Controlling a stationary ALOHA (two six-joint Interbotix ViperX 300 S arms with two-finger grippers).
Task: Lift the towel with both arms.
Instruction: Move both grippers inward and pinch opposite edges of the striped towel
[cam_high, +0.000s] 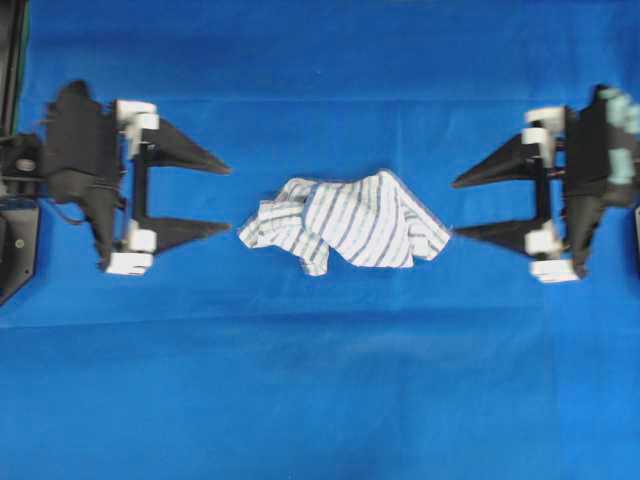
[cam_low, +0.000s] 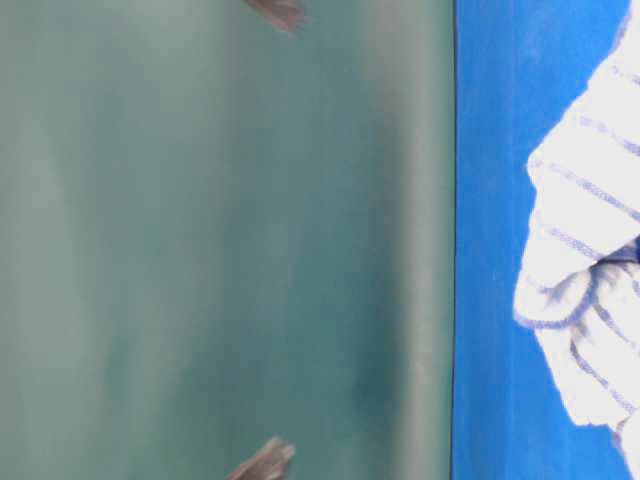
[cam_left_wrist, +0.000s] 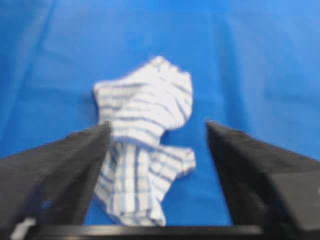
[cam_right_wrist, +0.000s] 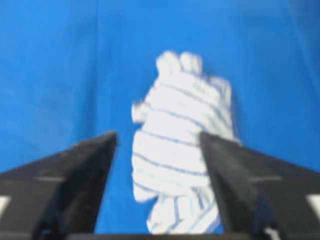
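- Small crumpled white towel w/ thin grey-blue stripes (cam_high: 345, 222) lies bunched at centre of the plain blue sheet (cam_high: 320, 400) covering the counter; flat on the sheet, not lifted
- Left black hand w/ pointed fingers & white blocky parts (cam_high: 228, 198) sits at left of overhead view; jaws spread wide, nothing held; tips point at towel's left edge; lower tip just beside the cloth, contact can't be told
- Right black hand, same build (cam_high: 454, 208), at right of overhead view; jaws spread wide, empty; lower tip at towel's right corner, touching or not unclear
- Wrist views: towel sits ahead of & between each hand's fingers (cam_left_wrist: 65, 165); (cam_right_wrist: 250, 170); blurred
- Table-level view: towel at right edge; two blurred dark tips against a green-grey backdrop (cam_low: 220, 240)
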